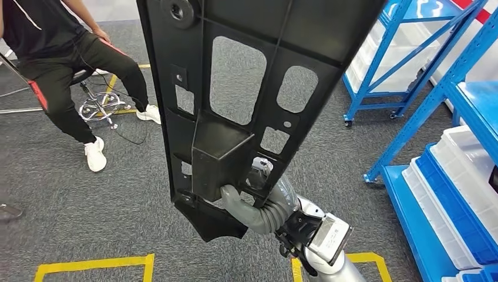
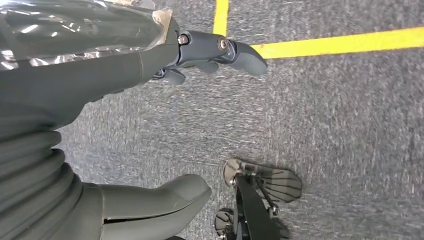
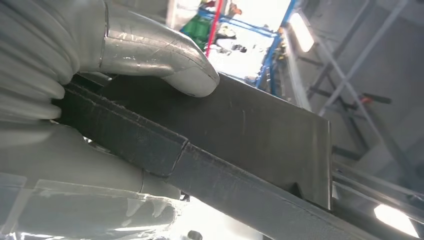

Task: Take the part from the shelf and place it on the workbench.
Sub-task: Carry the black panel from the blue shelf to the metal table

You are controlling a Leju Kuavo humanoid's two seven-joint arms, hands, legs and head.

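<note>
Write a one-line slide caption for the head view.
Right hand grips a long black plastic part raised over grey carpet, blue shelving to the right and a seated person at left.

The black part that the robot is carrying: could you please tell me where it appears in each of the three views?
Head view: the black part fills the centre, tall and slightly tilted, gripped near its lower end by the right hand.
Right wrist view: the part runs diagonally across the picture, under the grey thumb.
Left wrist view: I cannot find it; the left hand hangs over grey carpet.
Shared landmark: the right hand's thumb on the part.
</note>
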